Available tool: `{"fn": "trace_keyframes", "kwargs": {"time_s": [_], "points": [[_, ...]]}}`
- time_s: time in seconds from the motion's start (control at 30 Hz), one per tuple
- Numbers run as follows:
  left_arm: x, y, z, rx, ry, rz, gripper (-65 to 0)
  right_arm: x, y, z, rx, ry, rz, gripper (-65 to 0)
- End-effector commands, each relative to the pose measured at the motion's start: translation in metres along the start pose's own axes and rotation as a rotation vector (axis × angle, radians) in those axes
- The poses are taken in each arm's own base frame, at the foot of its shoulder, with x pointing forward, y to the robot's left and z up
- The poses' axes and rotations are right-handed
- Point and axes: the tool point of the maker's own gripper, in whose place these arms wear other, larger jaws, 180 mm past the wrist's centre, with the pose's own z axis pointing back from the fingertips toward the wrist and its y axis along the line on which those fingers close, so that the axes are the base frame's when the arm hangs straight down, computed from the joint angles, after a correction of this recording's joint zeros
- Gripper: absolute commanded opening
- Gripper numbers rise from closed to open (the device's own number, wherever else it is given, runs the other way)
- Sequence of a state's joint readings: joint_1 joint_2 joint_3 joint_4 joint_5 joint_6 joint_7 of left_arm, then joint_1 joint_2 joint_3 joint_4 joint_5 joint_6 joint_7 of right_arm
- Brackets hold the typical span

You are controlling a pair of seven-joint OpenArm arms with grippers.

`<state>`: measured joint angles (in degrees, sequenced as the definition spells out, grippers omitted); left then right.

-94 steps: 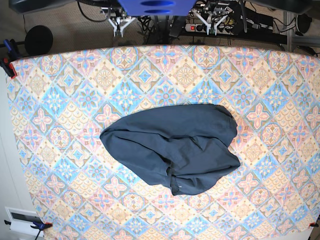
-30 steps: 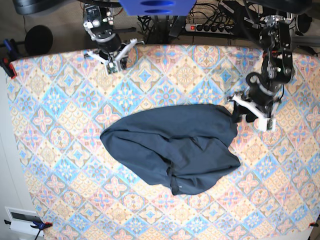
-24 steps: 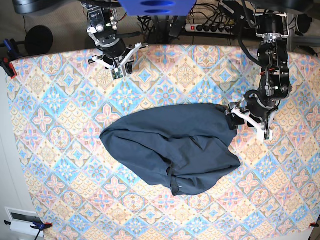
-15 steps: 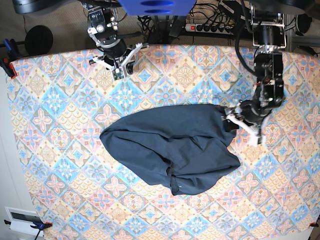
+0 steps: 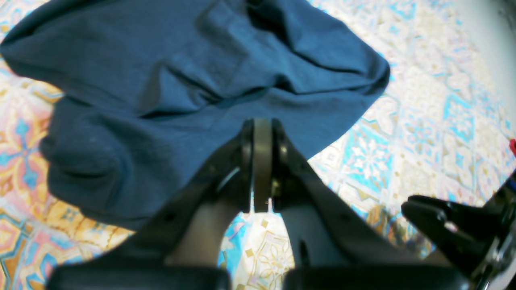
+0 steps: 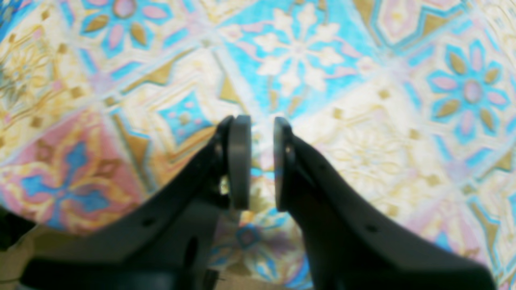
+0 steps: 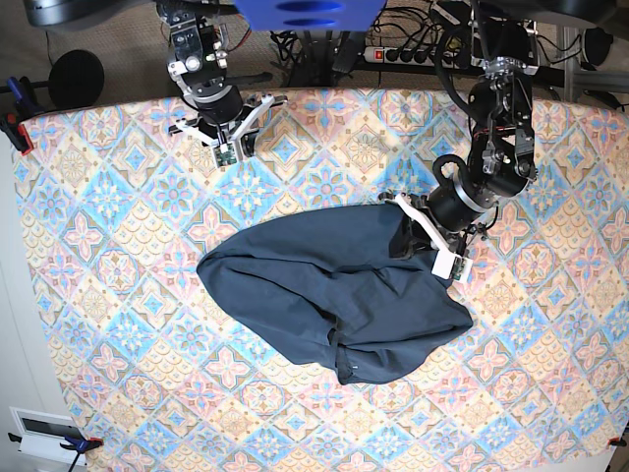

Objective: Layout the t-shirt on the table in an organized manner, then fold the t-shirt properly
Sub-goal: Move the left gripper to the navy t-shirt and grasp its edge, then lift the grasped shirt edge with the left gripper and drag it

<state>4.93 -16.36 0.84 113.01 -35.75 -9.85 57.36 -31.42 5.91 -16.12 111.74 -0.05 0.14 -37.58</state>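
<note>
The dark navy t-shirt [image 7: 334,295] lies crumpled in a rough oval at the middle of the patterned table [image 7: 118,295], with a small white label near its front edge. My left gripper [image 7: 403,239] hangs high over the shirt's upper right part. In the left wrist view its jaws [image 5: 262,161] are pressed shut, tips over the t-shirt [image 5: 181,80] near its edge, and no cloth shows between them. My right gripper [image 7: 229,149] hangs over bare table at the back left, well away from the shirt. Seen from the right wrist, it [image 6: 262,161] stands open by a narrow gap, empty.
Clamps [image 7: 14,123] hold the cloth at the table's left corner. A power strip and cables [image 7: 403,51] lie behind the table's far edge. A black stand base [image 7: 76,77] sits on the floor at the back left.
My left gripper has come out from its rest by my base and risen over the shirt's right part, and is closed. The right gripper has come out from its rest over the back left of the table, risen and opened slightly. The shirt's outline looks the same.
</note>
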Motion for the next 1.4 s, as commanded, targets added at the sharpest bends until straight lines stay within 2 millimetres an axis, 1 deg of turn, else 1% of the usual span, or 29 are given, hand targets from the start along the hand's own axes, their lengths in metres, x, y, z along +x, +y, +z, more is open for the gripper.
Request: {"fn": "trace_keyframes", "kwargs": {"time_s": [0.0,0.13,0.17,0.2,0.27,0.3,0.33,0.4,0.5,0.57,0.63,0.67,0.77,0.87,0.9,1.0,1.07,1.13,1.17,1.27,1.3,1.37], "points": [[0.011,0.011,0.003,0.030,-0.037,-0.002,-65.0,0.013,-0.001,0.002,-0.003,-0.047,0.005,-55.5],[-0.002,0.063,-0.004,0.145,0.006,0.077,-65.0,0.013,-0.001,0.002,-0.002,-0.048,0.006,-55.3],[-0.007,0.076,-0.006,0.169,0.020,0.103,-62.2,0.013,0.000,0.002,0.000,-0.049,0.006,-55.3],[-0.010,0.087,-0.008,0.188,0.030,0.126,-58.0,0.013,0.000,0.002,0.000,-0.049,0.006,-55.3],[-0.015,0.107,-0.004,0.227,0.043,0.151,-49.8,0.013,0.000,0.002,0.000,-0.049,0.006,-55.3],[-0.019,0.114,-0.003,0.242,0.053,0.162,-44.6,0.013,0.000,0.002,0.000,-0.049,0.006,-55.3],[-0.023,0.120,-0.002,0.254,0.061,0.175,-39.0,0.013,0.000,0.002,0.000,-0.049,0.006,-55.3],[-0.029,0.125,-0.002,0.261,0.077,0.190,-29.1,0.013,0.000,0.002,0.000,-0.048,0.006,-55.3],[-0.036,0.127,-0.004,0.264,0.095,0.201,-18.3,0.013,0.000,0.002,0.000,-0.048,0.006,-55.3],[-0.043,0.127,-0.006,0.263,0.111,0.213,-13.5,0.013,0.000,0.002,0.000,-0.048,0.006,-55.3],[-0.047,0.127,-0.008,0.262,0.120,0.224,-12.0,0.013,0.000,0.002,0.000,-0.048,0.006,-55.3],[-0.048,0.126,-0.010,0.258,0.122,0.226,-12.0,0.013,0.000,0.002,0.001,-0.048,0.007,-55.3],[-0.051,0.113,-0.018,0.228,0.130,0.227,-12.0,0.012,0.000,0.002,0.001,-0.046,0.007,-55.3],[-0.048,0.115,-0.021,0.243,0.100,0.212,-12.0,0.012,0.000,0.002,0.001,-0.046,0.007,-55.3],[-0.051,0.115,-0.023,0.247,0.102,0.203,-12.0,0.012,0.000,0.002,0.001,-0.046,0.007,-55.3],[-0.068,0.107,-0.036,0.230,0.142,0.164,-12.2,0.012,0.000,0.002,0.001,-0.046,0.007,-55.5],[-0.072,0.103,-0.040,0.221,0.143,0.149,-15.1,0.012,0.000,0.002,0.001,-0.046,0.007,-55.5],[-0.073,0.102,-0.041,0.219,0.142,0.147,-23.7,0.012,0.000,0.002,0.001,-0.046,0.007,-55.6],[-0.073,0.102,-0.041,0.219,0.142,0.147,-30.2,0.012,0.000,0.002,0.001,-0.046,0.007,-55.6],[-0.069,0.101,-0.042,0.214,0.131,0.150,-58.9,0.012,0.000,0.002,0.001,-0.046,0.007,-55.6],[-0.067,0.101,-0.042,0.216,0.127,0.152,-65.0,0.012,0.000,0.002,0.001,-0.046,0.007,-55.6],[-0.060,0.099,-0.044,0.209,0.112,0.148,-65.0,0.012,0.000,0.002,0.001,-0.046,0.007,-55.6]]}}
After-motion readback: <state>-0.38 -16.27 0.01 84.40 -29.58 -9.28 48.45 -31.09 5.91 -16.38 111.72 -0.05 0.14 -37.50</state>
